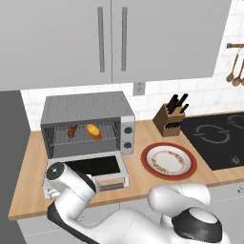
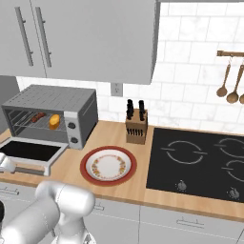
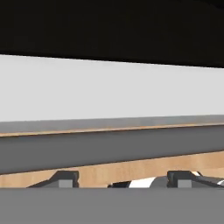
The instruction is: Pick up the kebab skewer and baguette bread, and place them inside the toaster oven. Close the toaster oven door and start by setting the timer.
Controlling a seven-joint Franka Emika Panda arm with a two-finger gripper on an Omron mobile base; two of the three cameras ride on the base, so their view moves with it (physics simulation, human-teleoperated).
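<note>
From the left, I see the toaster oven (image 1: 88, 121) on the counter (image 1: 28, 181), with the kebab skewer (image 1: 72, 130) and, just to its right, the baguette bread (image 1: 94, 131) on its wire rack. The toaster oven door (image 1: 97, 167) hangs dropped open. My gripper (image 3: 122, 179) sits low at the door's front edge, fingertips (image 3: 63, 178) apart with nothing between them. Right of the oven lie the red-rimmed plate (image 1: 167, 160) and knife block (image 1: 170, 119).

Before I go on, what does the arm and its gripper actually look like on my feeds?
The arm is made of glossy white rounded shells with dark grey to black joints between segments, one capped by a pale grey disc. No cables are visible. The gripper shows two small dark grey, blocky finger tips in the hand view.
</note>
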